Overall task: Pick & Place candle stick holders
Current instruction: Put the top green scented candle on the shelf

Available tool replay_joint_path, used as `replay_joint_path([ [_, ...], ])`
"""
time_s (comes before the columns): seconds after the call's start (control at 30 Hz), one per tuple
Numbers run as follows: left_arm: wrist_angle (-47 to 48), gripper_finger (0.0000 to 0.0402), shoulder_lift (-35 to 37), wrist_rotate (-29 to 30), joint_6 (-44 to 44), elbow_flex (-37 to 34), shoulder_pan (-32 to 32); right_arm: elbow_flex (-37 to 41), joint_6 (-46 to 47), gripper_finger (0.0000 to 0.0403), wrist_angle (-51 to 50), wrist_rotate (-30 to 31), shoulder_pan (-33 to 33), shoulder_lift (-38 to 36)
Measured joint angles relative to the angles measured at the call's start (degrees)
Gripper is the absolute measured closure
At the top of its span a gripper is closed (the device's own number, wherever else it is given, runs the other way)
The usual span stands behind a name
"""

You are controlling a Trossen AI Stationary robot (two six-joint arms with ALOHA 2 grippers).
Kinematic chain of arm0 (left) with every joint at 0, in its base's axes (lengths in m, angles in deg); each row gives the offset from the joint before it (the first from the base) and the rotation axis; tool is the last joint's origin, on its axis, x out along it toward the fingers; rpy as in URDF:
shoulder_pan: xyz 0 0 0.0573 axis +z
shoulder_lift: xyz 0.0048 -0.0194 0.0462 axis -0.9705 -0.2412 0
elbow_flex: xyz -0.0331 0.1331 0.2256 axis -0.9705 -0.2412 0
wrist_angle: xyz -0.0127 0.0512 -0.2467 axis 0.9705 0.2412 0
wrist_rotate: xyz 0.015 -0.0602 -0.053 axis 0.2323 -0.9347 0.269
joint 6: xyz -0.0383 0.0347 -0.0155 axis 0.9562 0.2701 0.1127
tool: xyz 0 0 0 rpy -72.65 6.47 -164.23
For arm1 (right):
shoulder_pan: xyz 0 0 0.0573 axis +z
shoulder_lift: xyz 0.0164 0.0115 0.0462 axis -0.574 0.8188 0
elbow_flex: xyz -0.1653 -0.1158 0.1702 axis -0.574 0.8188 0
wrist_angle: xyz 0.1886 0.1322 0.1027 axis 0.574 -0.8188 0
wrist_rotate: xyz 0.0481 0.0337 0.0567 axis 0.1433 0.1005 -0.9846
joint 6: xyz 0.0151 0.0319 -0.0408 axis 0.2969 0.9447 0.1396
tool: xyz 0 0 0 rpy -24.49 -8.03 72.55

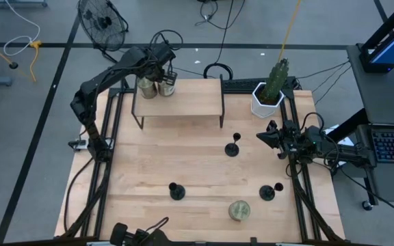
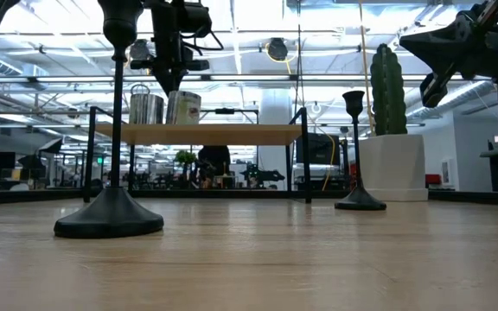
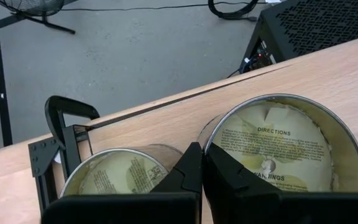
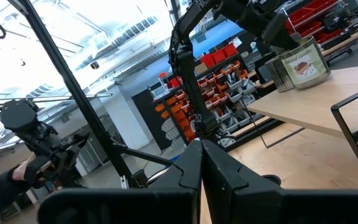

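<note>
Currently three small black candle stick holders, round-based with thin stems, are standing near the middle and at seven and four o'clock (image 1: 232, 147) of the pale wooden table (image 1: 149, 171); looking rigid, light and tippy, each probably wants gripping mid-stem. Both grippers are sitting pinched together: left gripper (image 1: 163, 74) on the rim of one of two tins (image 3: 284, 146) on the shelf, right gripper (image 1: 269, 137) empty at the table's three o'clock edge; an open workshop is showing beyond

Even, bright overhead light falls on my tabletop (image 1: 183, 157), and shadows under things are short and soft. Seen from table height, the ceiling lights (image 2: 258, 17) glare white and everything before them turns to silhouette. Past my right wrist, the bright ceiling washes out.
</note>
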Motion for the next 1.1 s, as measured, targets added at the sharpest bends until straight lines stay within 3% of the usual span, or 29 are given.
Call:
replay_joint_path([
  [1.1, 0.8, 0.0379, 0.0, -0.2, 0.4, 0.0, 0.0, 0.0, 0.0, 0.0401, 0.0, 0.0, 0.0, 0.0],
])
